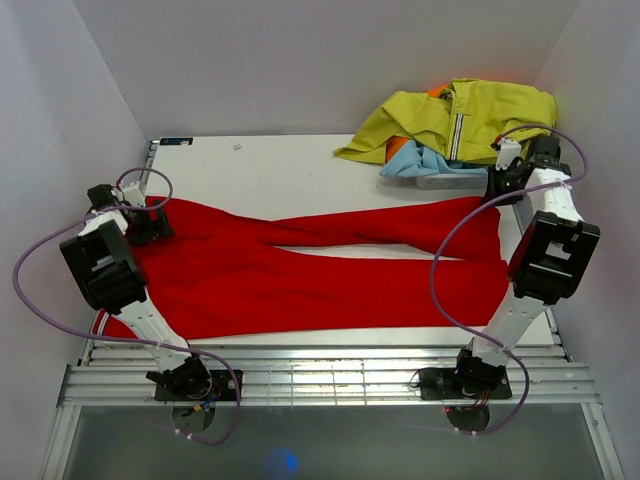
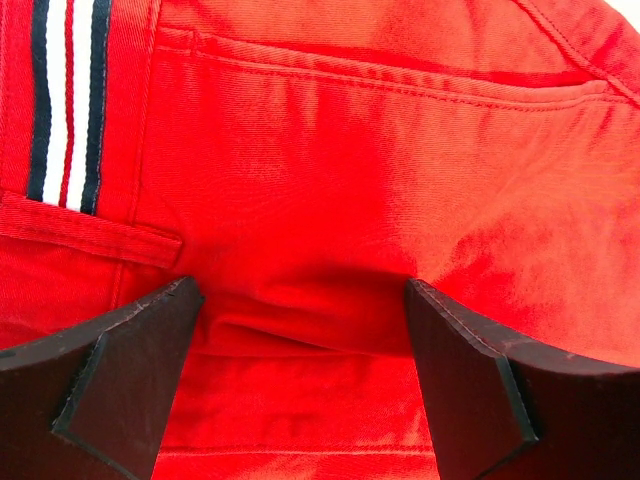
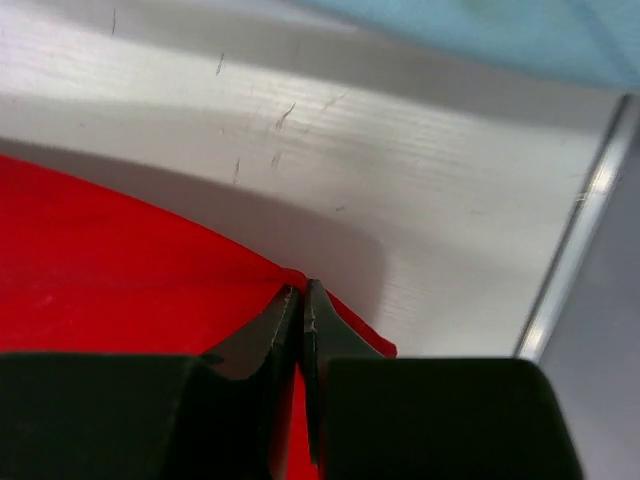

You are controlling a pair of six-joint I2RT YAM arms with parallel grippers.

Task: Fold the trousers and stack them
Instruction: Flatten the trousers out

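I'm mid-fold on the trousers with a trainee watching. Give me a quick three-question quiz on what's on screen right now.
1. Fill the gap: the yellow-green jacket lies at the far ___ corner of the table.
2. What is the right gripper shut on? A the jacket; B an edge of the trousers; C nothing.
3. True or false: the left gripper has its fingers closed on the trousers.
Key: 1 right; 2 B; 3 false, its fingers stand open over the fabric.

trousers (image 1: 300, 285) across table (image 1: 270, 165), jacket (image 1: 470, 115) behind
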